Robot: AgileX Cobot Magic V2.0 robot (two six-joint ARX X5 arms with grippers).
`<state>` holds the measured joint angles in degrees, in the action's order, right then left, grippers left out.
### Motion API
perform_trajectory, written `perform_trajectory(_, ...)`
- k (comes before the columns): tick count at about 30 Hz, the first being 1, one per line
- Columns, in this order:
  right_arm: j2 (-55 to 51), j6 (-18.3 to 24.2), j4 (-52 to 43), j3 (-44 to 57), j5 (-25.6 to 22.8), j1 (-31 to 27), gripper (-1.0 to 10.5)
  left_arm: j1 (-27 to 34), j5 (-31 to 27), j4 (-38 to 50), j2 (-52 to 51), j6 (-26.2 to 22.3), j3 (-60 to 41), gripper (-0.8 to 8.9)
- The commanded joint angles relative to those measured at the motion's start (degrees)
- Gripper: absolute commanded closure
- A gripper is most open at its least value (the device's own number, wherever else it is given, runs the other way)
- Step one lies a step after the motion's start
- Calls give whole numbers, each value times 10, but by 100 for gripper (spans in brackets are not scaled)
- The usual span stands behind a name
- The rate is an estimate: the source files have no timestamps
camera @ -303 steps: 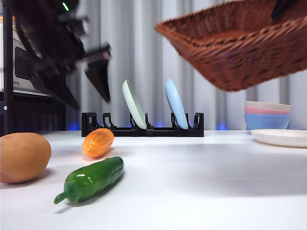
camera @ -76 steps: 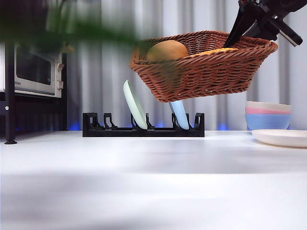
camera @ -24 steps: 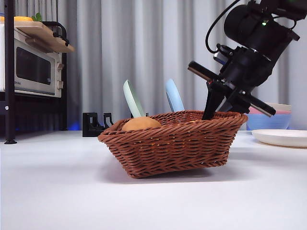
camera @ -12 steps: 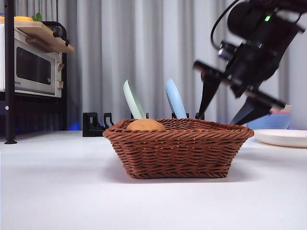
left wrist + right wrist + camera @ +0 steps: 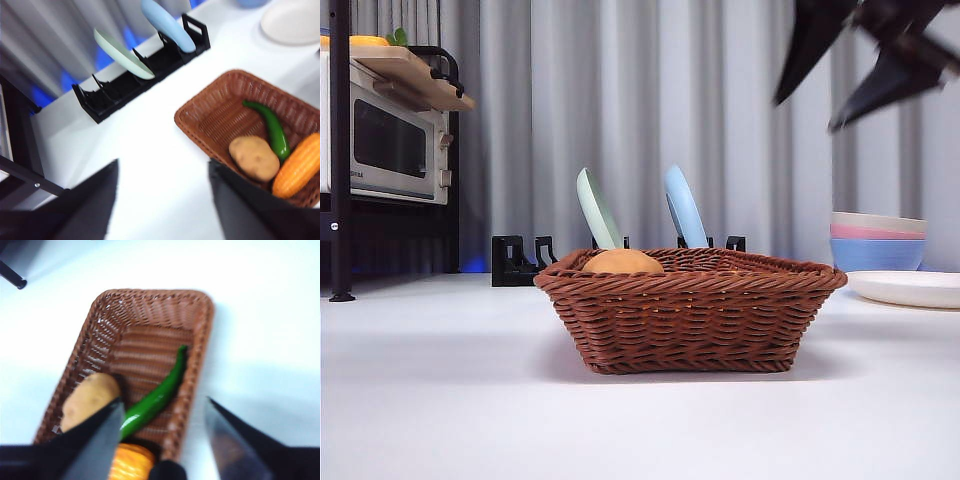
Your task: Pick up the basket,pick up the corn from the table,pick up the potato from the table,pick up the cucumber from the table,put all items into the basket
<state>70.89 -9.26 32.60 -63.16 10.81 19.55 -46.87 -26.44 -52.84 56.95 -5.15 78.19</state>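
Note:
The brown wicker basket (image 5: 690, 320) stands flat on the white table (image 5: 440, 400). In the front view only the top of the potato (image 5: 622, 262) shows over its rim. The right wrist view looks down into the basket (image 5: 145, 305), which holds the potato (image 5: 87, 400), the green cucumber (image 5: 160, 395) and the orange corn (image 5: 131, 460). My right gripper (image 5: 805, 117) is open and empty, high above the basket's right end, touching nothing. My left gripper (image 5: 162, 165) is open and empty, high over the table beside the basket (image 5: 220, 100), and sees the potato (image 5: 254, 158), cucumber (image 5: 272, 127) and corn (image 5: 299, 170).
A black dish rack (image 5: 515, 262) behind the basket holds a green plate (image 5: 597, 208) and a blue plate (image 5: 684, 208). Stacked bowls (image 5: 876, 245) and a white plate (image 5: 905, 287) sit at the right. A microwave (image 5: 385, 145) stands at the far left.
The right gripper has let go of the basket's rim, opened and risen up and away. The basket has settled flat on the table.

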Motion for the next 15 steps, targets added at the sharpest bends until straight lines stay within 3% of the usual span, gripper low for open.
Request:
perform_trajectory(1, -32, 49, 10, 6, -57, 6, 957, 1, -2, 9, -10, -7, -40, 821)
perform_trajectory(4, -80, 54, -16, 40, -96, 19, 957, 1, -2, 47, -34, -6, -109, 821)
perform_trajectory(9, -184, 55, -97, 145, -117, 41, 957, 1, 1, 144, -102, -6, -259, 821)
perform_trajectory(15, -306, 46, -140, 245, -133, 58, 950, 1, 65, 188, -181, 18, -377, 821)
